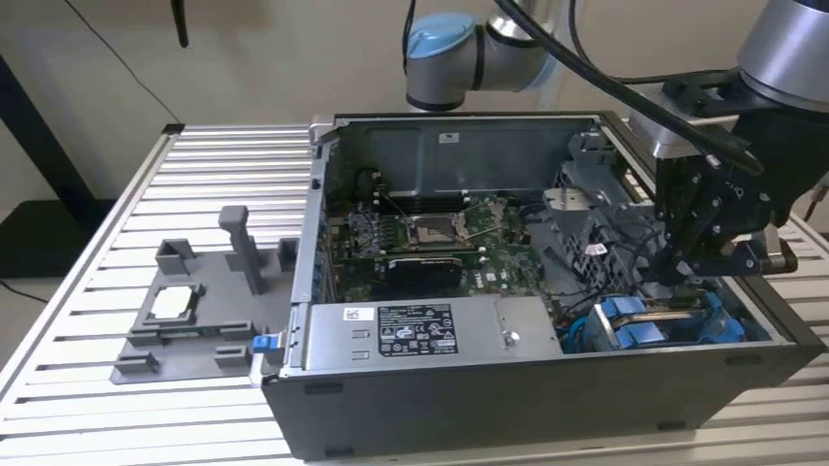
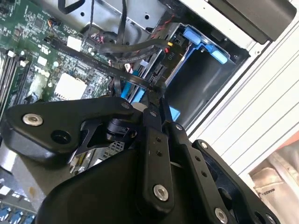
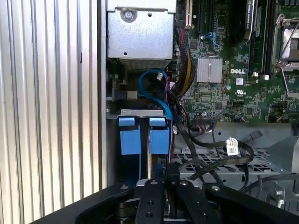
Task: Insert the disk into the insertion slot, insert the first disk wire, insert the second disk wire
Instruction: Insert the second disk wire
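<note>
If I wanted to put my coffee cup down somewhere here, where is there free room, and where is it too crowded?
Free: the slatted table behind the grey fixture, and its front strip before the computer case. Crowded: inside the case, where the gripper hangs over the blue drive bay among black cables.

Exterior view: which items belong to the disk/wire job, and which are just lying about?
Job:
- gripper, closed on what looks like a black disk wire
- insertion slot with blue tabs, just below the gripper

Lying about:
- grey plastic fixture on the table, exterior view's left
- grey metal box with sticker
- motherboard
</note>
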{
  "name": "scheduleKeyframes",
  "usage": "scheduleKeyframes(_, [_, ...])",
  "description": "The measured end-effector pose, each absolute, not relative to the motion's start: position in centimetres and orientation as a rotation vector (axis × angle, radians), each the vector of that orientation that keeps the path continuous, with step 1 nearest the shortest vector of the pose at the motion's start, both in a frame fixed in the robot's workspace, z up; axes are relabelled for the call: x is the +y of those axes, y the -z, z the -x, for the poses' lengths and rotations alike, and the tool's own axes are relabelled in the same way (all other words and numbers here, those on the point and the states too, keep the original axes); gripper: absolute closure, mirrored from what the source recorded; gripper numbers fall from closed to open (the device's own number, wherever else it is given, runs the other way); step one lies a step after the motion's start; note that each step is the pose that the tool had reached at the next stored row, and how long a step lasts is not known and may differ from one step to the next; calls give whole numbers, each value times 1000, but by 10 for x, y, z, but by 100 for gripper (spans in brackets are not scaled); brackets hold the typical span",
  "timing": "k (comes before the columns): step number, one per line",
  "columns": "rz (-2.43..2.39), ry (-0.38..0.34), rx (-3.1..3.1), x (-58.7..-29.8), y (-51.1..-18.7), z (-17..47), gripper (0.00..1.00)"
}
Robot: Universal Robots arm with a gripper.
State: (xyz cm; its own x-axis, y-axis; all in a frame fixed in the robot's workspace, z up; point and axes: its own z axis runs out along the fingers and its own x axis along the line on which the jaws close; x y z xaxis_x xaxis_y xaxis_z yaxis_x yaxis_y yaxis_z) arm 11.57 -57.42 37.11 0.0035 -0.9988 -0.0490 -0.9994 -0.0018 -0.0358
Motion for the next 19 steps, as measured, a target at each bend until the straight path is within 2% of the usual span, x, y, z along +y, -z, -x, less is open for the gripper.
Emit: scheduleKeyframes(19, [2154,-43,2180,-575,-347,-123,84])
